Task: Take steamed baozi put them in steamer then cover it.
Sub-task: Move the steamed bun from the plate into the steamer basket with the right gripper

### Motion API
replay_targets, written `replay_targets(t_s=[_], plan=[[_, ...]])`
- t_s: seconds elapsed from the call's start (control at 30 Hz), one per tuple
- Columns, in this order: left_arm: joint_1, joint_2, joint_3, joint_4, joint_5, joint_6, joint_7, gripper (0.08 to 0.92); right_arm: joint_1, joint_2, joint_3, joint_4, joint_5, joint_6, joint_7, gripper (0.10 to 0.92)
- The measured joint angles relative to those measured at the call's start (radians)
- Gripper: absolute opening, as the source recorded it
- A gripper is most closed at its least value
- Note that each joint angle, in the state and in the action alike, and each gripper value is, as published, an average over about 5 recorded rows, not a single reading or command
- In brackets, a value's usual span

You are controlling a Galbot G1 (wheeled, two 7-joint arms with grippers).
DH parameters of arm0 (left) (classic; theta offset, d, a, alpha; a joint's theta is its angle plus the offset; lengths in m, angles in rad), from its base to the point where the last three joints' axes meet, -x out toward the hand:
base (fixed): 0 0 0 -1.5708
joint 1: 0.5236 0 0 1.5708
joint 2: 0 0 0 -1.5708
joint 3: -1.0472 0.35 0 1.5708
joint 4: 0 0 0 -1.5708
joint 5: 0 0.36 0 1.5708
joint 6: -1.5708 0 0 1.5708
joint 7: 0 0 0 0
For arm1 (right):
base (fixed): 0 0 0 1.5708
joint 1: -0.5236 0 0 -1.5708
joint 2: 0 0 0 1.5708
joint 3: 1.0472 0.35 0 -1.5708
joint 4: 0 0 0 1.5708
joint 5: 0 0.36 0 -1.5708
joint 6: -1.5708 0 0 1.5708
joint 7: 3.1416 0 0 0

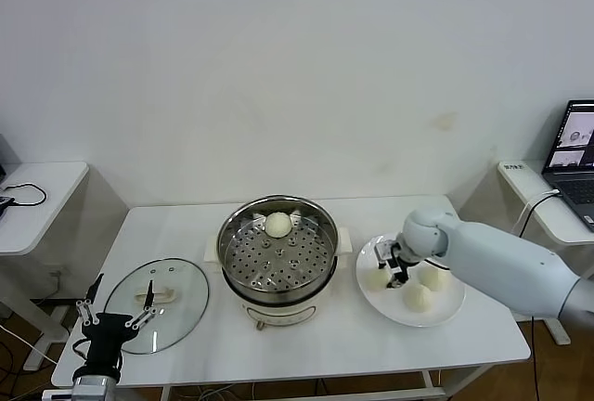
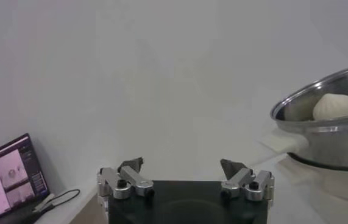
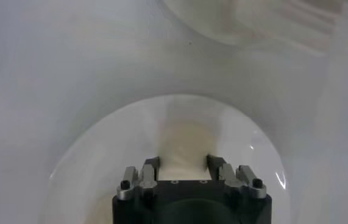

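Step in hand, as judged: the second pick from the plate (image 1: 445, 313). One steamed baozi (image 1: 277, 225) is already seated at the far side of the steamer (image 1: 277, 252); three more remain on the plate, at (image 1: 375, 278), (image 1: 430, 276) and (image 1: 418, 297).

The right gripper (image 1: 393, 266) is lowered over the plate's left portion, just beside the leftmost bun. In the right wrist view its fingers (image 3: 151, 168) are spread apart, with pale dough visible between them; nothing is clamped yet.

For a clean pick, the jaws should be centred on the bun's widest girth, closed gently so the soft dough is not dented, and lifted straight up before being swung across to the steamer.

The left gripper (image 1: 113, 319) is parked off the table's front-left corner, fingers spread, holding nothing. The cover (image 1: 156, 291) lies flat on the table to the left of the steamer, handle up.

Hidden or unclear:
- Actual finger-to-bun contact cannot be confirmed.
- The bun's outline is washed out against the plate in the right wrist view.
- The steamer's base is mostly masked by the basket.
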Motion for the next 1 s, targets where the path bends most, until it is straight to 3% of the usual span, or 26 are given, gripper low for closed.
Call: replay_targets(t_s=[0.57, 1.0], plan=[[0.003, 0.014, 0.002, -0.017, -0.004, -0.004, 0.000, 0.823, 0.366, -0.039, -0.116, 0.075, 0.182, -0.028, -0.045, 0.515], [-0.002, 0.005, 0.000, -0.021, -0.003, 0.001, 0.000, 0.823, 0.539, 0.162, -0.195, 0.070, 0.402, -0.141, 0.020, 0.526]])
